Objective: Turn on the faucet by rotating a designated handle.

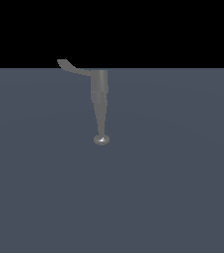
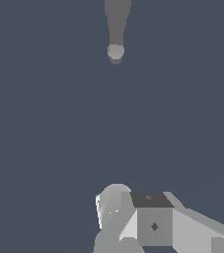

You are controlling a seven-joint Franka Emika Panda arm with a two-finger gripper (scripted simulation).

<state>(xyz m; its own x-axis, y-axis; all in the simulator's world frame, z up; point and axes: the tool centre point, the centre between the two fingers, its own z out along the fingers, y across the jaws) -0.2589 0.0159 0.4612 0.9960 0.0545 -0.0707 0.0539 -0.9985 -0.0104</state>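
The faucet (image 1: 99, 101) is a matte grey column that tapers to a small shiny rounded knob (image 1: 101, 140), set against a flat blue-grey surface. From its wider end the handle (image 1: 72, 67), a thin curved grey lever, projects toward the exterior view's left. The wrist view holds only the narrow end of the faucet (image 2: 117, 22) and its knob (image 2: 115, 52), some way off; the handle is out of that frame. No gripper fingers show in either view.
White and grey blocky parts of the robot arm (image 2: 153, 225) fill one edge of the wrist view. The blue-grey surface (image 1: 172, 188) spreads all around the faucet, with a black background beyond its far edge.
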